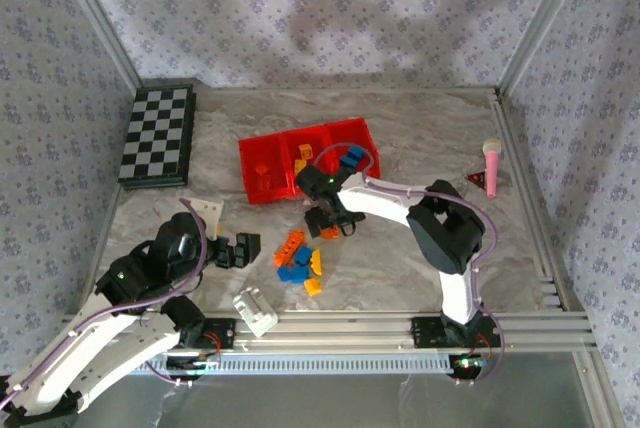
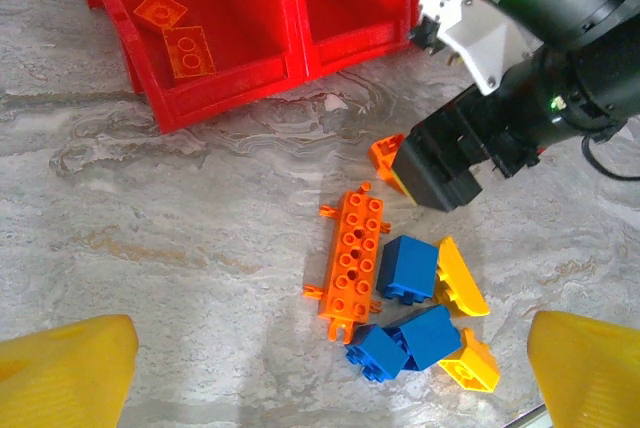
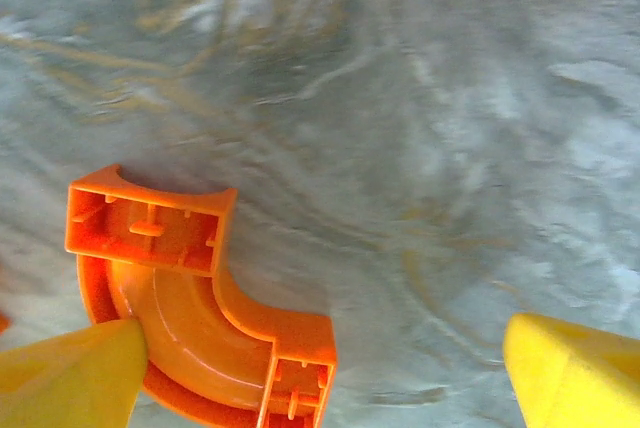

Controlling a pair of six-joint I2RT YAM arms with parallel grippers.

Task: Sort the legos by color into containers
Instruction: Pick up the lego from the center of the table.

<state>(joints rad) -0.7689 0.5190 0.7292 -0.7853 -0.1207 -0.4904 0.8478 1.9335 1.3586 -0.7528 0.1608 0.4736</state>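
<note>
The legos (image 1: 298,263) are mostly unsorted: an orange, blue and yellow pile is left at 6 o'clock of the containers (image 1: 246,173), in which a few orange and blue pieces are lodged. Under half is judged done. A curved orange brick (image 3: 200,318) is straddled, unclamped, by the wide-open right gripper (image 1: 328,220). The left gripper (image 1: 240,248), fully open and empty, is held at 9 o'clock of the pile. The bench (image 1: 380,283) is grey-marbled and enclosed by floral-papered walls (image 1: 330,18).
</note>
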